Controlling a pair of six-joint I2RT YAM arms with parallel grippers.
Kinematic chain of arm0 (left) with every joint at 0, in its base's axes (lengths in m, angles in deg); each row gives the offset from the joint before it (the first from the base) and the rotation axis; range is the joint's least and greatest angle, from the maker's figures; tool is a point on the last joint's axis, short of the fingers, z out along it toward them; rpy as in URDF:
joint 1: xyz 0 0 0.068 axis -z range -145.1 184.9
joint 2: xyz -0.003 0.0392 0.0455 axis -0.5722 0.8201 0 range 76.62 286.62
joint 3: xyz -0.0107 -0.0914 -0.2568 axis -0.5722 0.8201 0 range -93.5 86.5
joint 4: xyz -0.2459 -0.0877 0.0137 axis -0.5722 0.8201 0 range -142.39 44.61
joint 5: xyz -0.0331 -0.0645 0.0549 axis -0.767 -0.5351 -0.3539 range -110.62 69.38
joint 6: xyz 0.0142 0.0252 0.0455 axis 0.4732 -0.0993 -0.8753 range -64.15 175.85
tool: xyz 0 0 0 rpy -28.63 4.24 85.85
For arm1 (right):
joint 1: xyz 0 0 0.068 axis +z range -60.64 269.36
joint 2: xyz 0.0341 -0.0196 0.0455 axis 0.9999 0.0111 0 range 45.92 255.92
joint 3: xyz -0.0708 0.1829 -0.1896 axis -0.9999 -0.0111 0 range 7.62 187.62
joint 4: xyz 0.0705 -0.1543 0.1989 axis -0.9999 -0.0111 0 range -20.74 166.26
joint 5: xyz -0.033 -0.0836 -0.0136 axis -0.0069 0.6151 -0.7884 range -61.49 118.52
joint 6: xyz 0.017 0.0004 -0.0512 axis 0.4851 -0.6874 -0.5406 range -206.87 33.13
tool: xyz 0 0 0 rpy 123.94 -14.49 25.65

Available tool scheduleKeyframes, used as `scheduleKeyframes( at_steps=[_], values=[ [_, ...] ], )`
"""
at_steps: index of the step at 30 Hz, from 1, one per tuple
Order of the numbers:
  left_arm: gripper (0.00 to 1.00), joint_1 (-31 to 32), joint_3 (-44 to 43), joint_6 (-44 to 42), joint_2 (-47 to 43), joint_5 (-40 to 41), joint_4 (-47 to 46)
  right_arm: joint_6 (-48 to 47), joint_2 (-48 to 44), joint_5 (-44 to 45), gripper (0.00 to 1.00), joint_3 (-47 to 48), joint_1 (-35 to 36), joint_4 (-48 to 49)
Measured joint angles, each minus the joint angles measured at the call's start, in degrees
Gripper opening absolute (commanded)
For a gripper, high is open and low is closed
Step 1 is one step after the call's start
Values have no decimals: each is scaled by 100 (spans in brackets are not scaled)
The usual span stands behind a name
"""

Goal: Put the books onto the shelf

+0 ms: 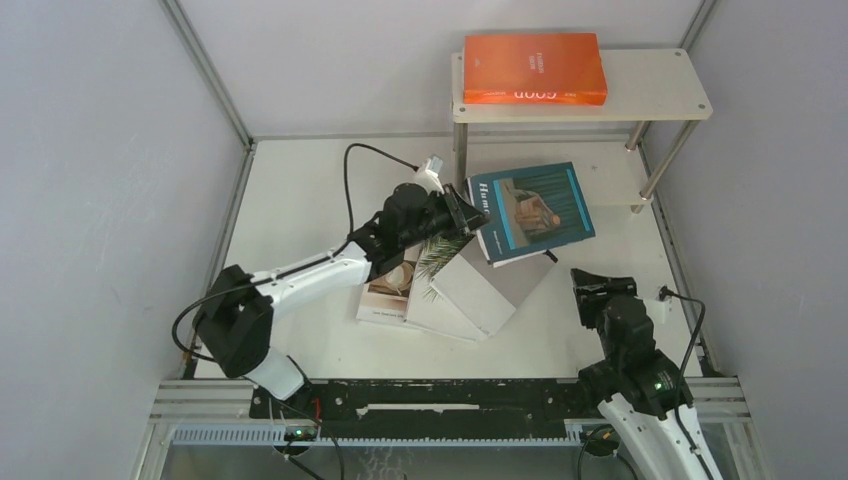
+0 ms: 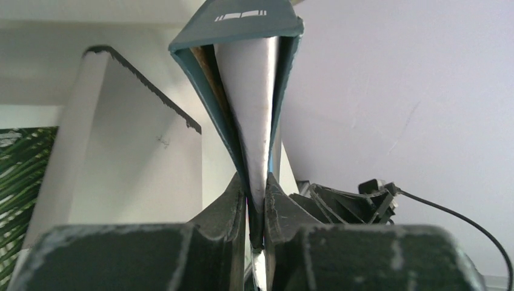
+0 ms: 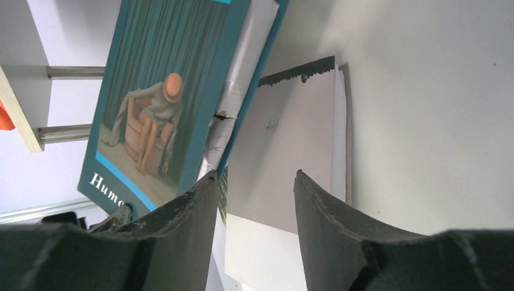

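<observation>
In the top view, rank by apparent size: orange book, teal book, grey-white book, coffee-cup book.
Tied first: orange book and teal book look alike; the orange sits higher, nearer the camera.
Then grey-white book.
Smallest: coffee-cup book, mostly covered.

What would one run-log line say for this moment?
left end effector: shut on teal book | right end effector: open, empty | orange book: on shelf

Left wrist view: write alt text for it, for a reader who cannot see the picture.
The left gripper is clamped on the near edge of the dark teal book, which rises away from the camera and spreads to show its white pages. Behind it on the left is the grey-white book with a ragged dark edge, and a palm-leaf cover shows at the far left.
</observation>
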Motion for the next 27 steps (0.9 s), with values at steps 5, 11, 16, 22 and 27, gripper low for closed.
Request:
scheduleKeyframes(
  at_steps=[5, 11, 16, 22, 27],
  values=[
    [0, 146, 0, -566, -426, 767, 302, -310, 116, 11, 56, 238, -35, -42],
    [0, 433, -46, -1335, -577, 1788, 535, -767, 614, 44, 54, 501, -83, 96],
    [0, 619, -197, -1908, -551, 2518, 649, -1178, 1222, -2, 31, 522, -317, 481],
    [0, 752, -326, -2463, -474, 3093, 428, -1650, 2514, -778, 4, 588, -1353, 1436],
    [0, 839, -337, -2865, -393, 3368, 94, -1812, 3650, -1843, 0, 616, -2083, 2472]
  ],
)
